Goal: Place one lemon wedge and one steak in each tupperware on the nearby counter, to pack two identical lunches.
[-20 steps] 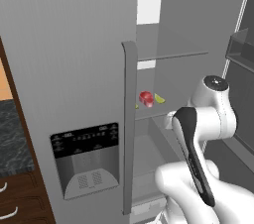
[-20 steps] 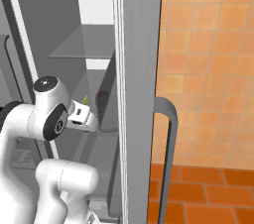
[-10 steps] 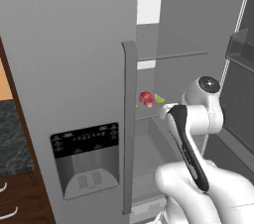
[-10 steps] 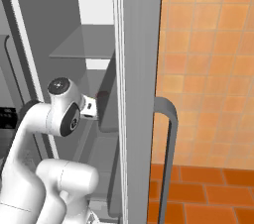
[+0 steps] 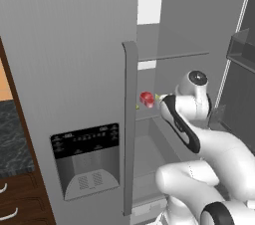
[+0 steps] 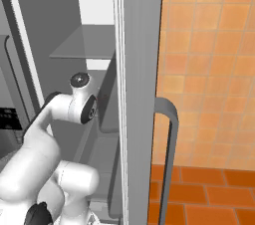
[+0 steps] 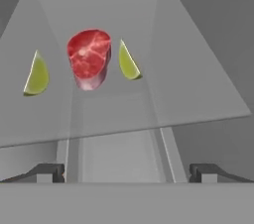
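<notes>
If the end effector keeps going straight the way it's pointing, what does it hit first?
Most likely the steak on the glass shelf, roughly ahead of the open end effector, between two lemon wedges; depth is unclear.

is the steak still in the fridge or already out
In the fridge. The steak lies on the glass shelf between two lemon wedges, with the open gripper short of it.

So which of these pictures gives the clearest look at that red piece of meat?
The hand view: the steak sits fully in sight on the glass fridge shelf, between two lemon wedges. The left base view shows a small red patch past the door edge; in the right base view I can't make it out.
</notes>
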Robot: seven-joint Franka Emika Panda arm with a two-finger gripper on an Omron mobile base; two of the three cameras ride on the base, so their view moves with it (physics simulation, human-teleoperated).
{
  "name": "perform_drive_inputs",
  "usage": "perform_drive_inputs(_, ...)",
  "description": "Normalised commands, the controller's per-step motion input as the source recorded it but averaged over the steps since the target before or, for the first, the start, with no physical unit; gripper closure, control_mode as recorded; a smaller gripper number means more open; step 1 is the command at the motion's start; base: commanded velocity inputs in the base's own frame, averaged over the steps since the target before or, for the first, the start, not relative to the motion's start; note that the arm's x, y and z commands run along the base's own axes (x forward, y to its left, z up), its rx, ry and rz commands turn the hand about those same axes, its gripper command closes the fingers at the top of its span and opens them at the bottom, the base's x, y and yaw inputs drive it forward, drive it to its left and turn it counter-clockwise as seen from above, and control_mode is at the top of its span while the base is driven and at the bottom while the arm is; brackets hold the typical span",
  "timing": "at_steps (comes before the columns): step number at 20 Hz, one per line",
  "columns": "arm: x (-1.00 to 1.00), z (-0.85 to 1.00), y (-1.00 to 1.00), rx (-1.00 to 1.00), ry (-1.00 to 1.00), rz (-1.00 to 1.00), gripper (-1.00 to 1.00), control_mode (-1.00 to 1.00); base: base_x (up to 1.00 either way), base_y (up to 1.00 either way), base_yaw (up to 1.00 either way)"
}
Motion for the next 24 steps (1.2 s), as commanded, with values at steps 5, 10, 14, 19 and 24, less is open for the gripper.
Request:
perform_drive_inputs(5, 0.64, -0.01, -0.16, 0.0, 0.01, 0.01, -1.0, -1.0, 0.0, 0.0, 0.0)
perform_drive_inputs(10, 0.67, -0.18, -0.17, 0.0, 0.05, 0.01, -1.0, -1.0, 0.0, 0.0, 0.0)
perform_drive_inputs(14, 0.57, -0.05, -0.01, 0.0, 0.0, 0.0, -1.0, -1.0, 0.0, 0.0, 0.0)
perform_drive_inputs(19, 0.48, -0.14, 0.0, 0.0, 0.03, 0.03, -1.0, -1.0, 0.0, 0.0, 0.0)
perform_drive_inputs(24, 0.48, -0.32, 0.0, 0.0, 0.06, 0.07, -1.0, -1.0, 0.0, 0.0, 0.0)
